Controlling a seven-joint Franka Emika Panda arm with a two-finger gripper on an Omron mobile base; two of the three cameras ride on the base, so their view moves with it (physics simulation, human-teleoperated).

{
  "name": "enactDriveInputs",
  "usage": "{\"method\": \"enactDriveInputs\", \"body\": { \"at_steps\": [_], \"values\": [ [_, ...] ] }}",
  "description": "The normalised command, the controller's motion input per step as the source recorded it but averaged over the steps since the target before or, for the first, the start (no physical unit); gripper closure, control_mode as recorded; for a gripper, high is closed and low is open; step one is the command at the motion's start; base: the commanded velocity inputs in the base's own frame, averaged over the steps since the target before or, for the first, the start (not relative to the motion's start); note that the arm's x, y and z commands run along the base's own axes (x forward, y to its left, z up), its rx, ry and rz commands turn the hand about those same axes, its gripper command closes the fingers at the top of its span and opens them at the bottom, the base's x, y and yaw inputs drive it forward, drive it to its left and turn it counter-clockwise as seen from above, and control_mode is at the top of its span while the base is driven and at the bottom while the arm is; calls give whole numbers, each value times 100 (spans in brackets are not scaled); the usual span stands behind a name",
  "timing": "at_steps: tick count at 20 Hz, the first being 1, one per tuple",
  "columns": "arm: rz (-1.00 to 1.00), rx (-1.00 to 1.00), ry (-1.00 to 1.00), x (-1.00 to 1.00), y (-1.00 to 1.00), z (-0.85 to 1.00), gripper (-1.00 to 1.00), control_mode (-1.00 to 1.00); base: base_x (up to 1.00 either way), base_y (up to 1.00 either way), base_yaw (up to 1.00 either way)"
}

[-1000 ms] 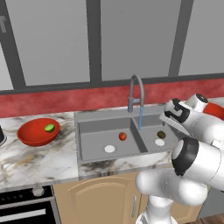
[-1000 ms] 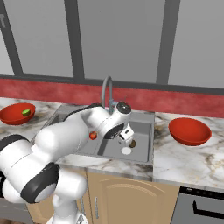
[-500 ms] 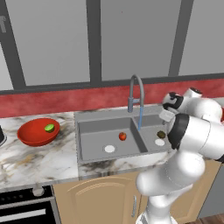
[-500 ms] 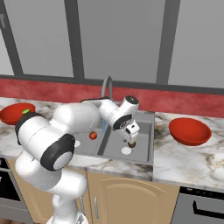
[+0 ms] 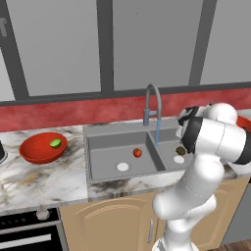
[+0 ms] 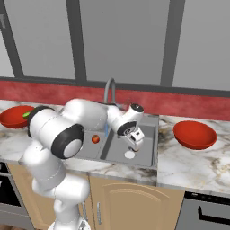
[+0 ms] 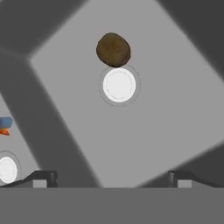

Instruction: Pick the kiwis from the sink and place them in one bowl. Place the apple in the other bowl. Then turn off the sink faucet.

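Left bowl (image 5: 41,148): a glossy red bowl sits on the marble counter well to the left of the sink (image 5: 122,156), with the lime-green kiwi (image 5: 55,143) lying inside it.

Sink: a grey double basin set into the counter, a white round drain (image 5: 123,167) in each half.

Apple (image 5: 137,153): the small red-orange fruit rests on the floor of the sink's left basin, near the divider and apart from that basin's drain.

Faucet (image 5: 153,105): the thin grey gooseneck rises behind the sink at its middle, and a blue stream of water (image 5: 157,133) falls from the spout toward the divider.

Brown kiwi (image 7: 113,49): the dark olive-brown fruit lies in the sink's right basin, just beside its drain and touching the drain's rim in the hand view.

Gripper (image 6: 136,139): poised over the sink's right basin, its two fingers spread wide and grasping nothing, the brown kiwi apart from them below.

Right bowl (image 6: 195,134): the second red bowl stands on the counter to the right of the sink.
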Motion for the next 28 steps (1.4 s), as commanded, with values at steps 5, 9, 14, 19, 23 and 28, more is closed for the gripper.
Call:
{"method": "enactDriveInputs", "body": {
  "at_steps": [5, 9, 14, 19, 23, 28],
  "values": [
    [0, -3, 0, 16, -6, -31, -100, -100, 0, 0, 0],
    [0, -2, 0, 17, -8, -29, -100, -100, 0, 0, 0],
    [0, -1, 0, 25, -3, -26, -100, -100, 0, 0, 0],
    [0, 0, 0, 31, -11, -22, -100, -100, 0, 0, 0],
    [0, 0, 2, 28, -19, -22, -100, -100, 0, 0, 0],
    [0, -1, 3, 27, -5, -25, -100, -100, 0, 0, 0]
  ]
}}
